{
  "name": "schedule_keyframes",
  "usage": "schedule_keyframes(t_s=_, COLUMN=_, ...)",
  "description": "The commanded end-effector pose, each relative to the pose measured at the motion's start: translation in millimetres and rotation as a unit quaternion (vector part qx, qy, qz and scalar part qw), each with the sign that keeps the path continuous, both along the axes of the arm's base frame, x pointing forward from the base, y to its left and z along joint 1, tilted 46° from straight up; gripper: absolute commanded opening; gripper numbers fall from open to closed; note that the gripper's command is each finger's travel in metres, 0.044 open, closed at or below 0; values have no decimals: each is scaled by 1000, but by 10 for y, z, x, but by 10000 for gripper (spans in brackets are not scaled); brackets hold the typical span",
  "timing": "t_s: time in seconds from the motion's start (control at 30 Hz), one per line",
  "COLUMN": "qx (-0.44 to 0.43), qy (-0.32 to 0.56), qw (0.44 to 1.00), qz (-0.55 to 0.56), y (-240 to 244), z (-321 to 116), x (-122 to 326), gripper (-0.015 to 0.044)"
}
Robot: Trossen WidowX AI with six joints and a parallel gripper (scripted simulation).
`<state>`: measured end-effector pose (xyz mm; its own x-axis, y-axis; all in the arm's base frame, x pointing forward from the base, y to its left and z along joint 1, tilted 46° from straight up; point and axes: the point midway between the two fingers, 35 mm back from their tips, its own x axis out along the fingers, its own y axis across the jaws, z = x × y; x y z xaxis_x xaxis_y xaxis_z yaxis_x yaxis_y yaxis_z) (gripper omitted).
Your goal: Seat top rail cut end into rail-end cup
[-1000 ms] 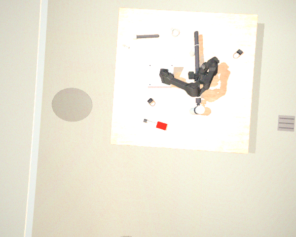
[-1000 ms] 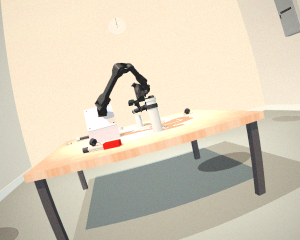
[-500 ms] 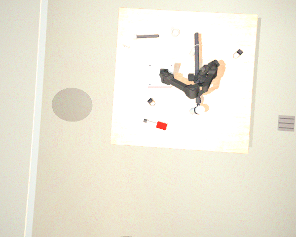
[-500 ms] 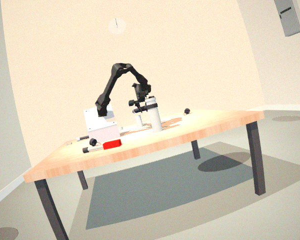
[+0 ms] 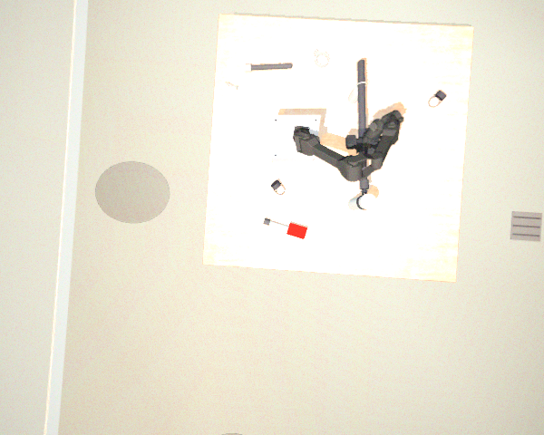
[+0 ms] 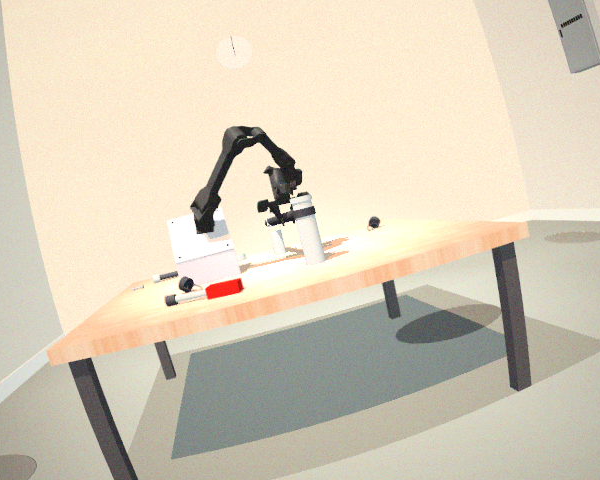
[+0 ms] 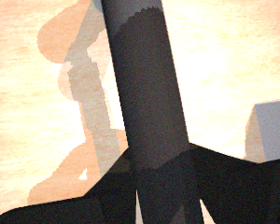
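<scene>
The dark rail (image 5: 362,107) (image 7: 147,89) runs through the loop cap (image 5: 355,87) over the smaller white post (image 6: 277,241). My gripper (image 5: 364,149) (image 6: 279,213) (image 7: 154,148) is shut on the rail, between the loop and the big post. The big white post (image 6: 310,240) stands upright, with the dark brace band (image 6: 304,211) high on it, just below the post cap (image 6: 301,197). The rail-end cup (image 5: 364,184) hangs on the band's side facing the rail. The rail's near end meets or enters the cup; how deep it sits cannot be told. The cup is not identifiable in the wrist view.
A white box (image 6: 207,263) stands under the arm's base. A red-handled tool (image 5: 296,230) (image 6: 224,288), a dark-and-white fitting (image 5: 277,187) (image 6: 186,283), another such fitting (image 5: 436,98) (image 6: 374,222) and a short dark bar (image 5: 271,66) lie on the table (image 5: 417,262) (image 6: 393,263).
</scene>
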<state>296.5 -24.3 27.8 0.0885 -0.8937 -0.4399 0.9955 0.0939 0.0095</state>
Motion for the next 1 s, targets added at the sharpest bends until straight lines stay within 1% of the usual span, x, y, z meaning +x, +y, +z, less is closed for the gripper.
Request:
schedule_keyframes(t_s=0.0, qx=-10, qy=-3, qw=1000, qz=8, y=-10, z=71, x=21, gripper=0)
schedule_keyframes(t_s=0.67, qx=-10, qy=-3, qw=1000, qz=8, y=-10, z=71, x=21, gripper=0)
schedule_keyframes(t_s=0.97, qx=0, qy=0, qw=1000, qz=0, y=0, z=0, x=0, gripper=0)
